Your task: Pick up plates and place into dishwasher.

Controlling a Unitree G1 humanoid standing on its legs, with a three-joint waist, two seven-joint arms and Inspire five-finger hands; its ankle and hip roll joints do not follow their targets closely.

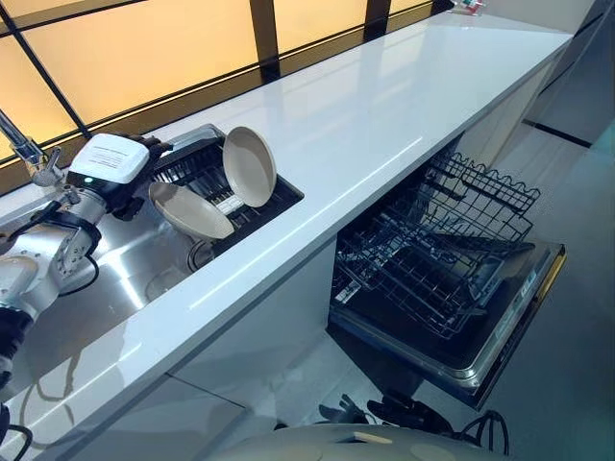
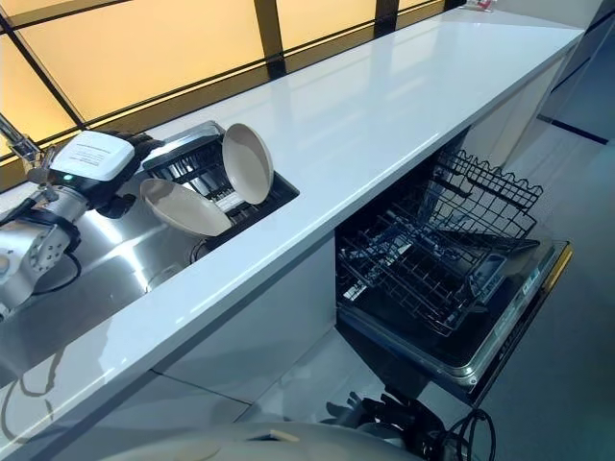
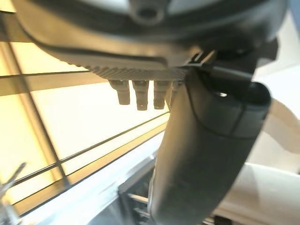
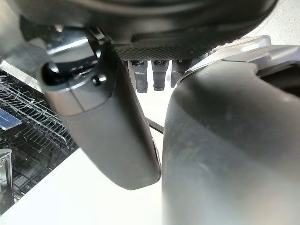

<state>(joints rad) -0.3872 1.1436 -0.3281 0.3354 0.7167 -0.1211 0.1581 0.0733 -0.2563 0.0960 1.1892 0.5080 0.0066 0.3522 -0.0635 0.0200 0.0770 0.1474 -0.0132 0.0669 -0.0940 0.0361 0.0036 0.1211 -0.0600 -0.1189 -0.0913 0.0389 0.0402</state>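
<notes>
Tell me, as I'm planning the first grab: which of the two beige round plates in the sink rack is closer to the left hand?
The lower, flatter-lying beige round plate, just beside the left hand; the other plate stands nearly upright farther along the black rack.

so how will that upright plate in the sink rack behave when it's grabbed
The upright plate looks rigid and glazed, so probably slippery and breakable. It stands on edge in the dish rack, so a nudge may tip it toward the lower plate.

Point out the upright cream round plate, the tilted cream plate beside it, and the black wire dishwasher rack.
Upright cream round plate (image 1: 249,166): left eye view, centre of its face.
Tilted cream plate (image 1: 189,210): left eye view, middle of its upper surface.
Black wire dishwasher rack (image 1: 434,248): left eye view, wires near the rack's middle.
</notes>
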